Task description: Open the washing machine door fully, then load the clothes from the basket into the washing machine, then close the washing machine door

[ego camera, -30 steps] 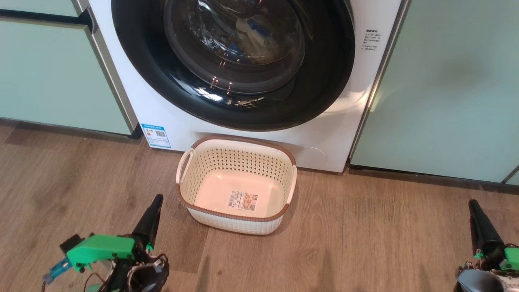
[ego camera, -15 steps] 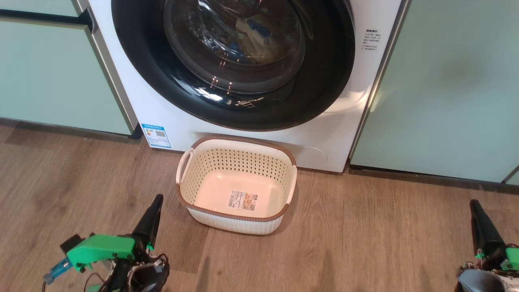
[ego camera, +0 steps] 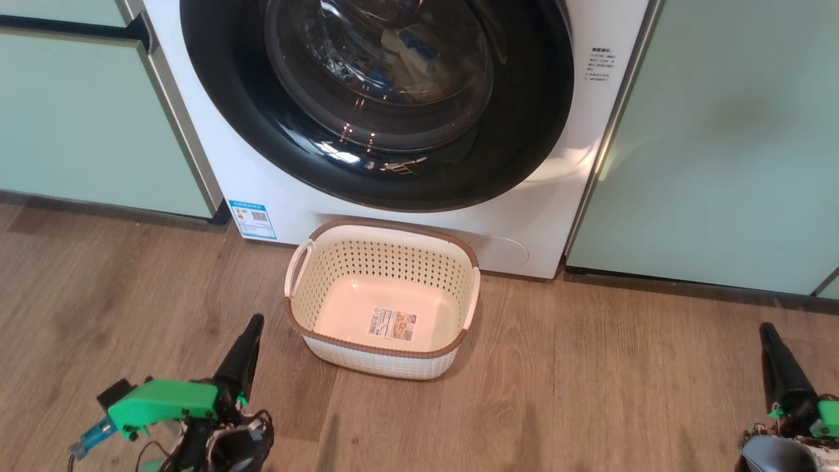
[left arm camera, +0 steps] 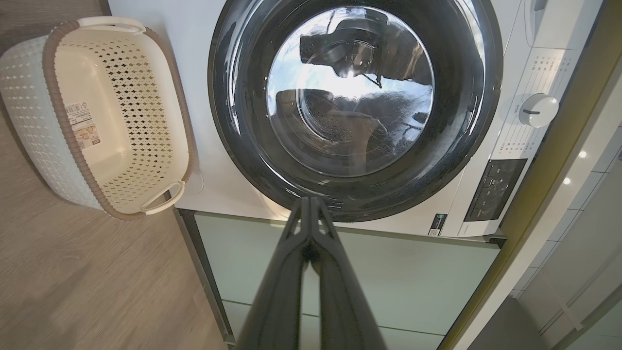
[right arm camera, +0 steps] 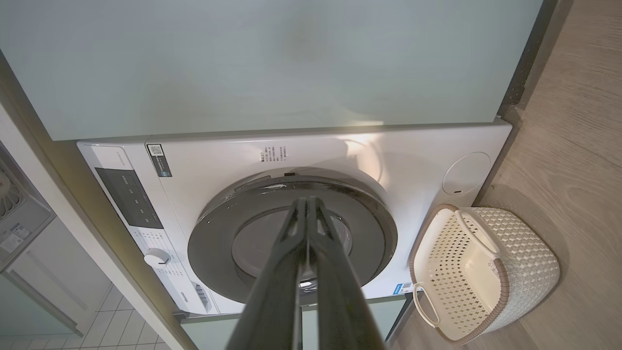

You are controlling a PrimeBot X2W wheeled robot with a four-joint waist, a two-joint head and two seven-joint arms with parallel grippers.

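With my left pincer [ego camera: 252, 326] and right pincer [ego camera: 767, 332] both pressed shut and empty, the door [ego camera: 524, 131] seemingly closed on the clothes [ego camera: 401, 49], and the basket [ego camera: 393, 225] bare below, I'd just confirm the door sits flush against the machine [ego camera: 242, 177].

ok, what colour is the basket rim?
Brown; the basket itself is cream. Head view shows it best.

Three views toward washing machine [ego camera: 236, 174]
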